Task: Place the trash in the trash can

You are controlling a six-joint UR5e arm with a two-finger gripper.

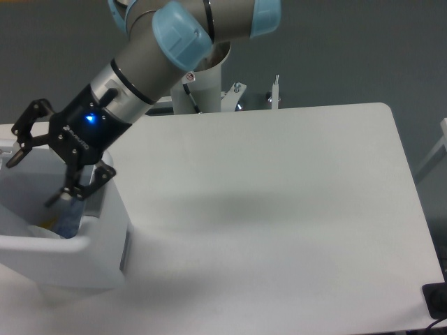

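Note:
The white trash can (pixel 105 230) stands at the table's left front edge, with a grey tab (pixel 126 252) on its right side. My gripper (pixel 33 180) hangs over the can's opening, open and empty, with its fingers (pixel 19 150) spread wide. Just below the lower finger, a bluish clear piece of the crushed bottle (pixel 70 220) lies inside the can against its right wall. A pale rounded shape (pixel 38 230) lies beside it in the can; I cannot tell whether it is the white wrapper.
The white table (pixel 279 209) stretches to the right of the can. The arm's white mounting post (pixel 202 87) and some brackets stand at the back edge. A dark object (pixel 436 300) sits at the lower right corner.

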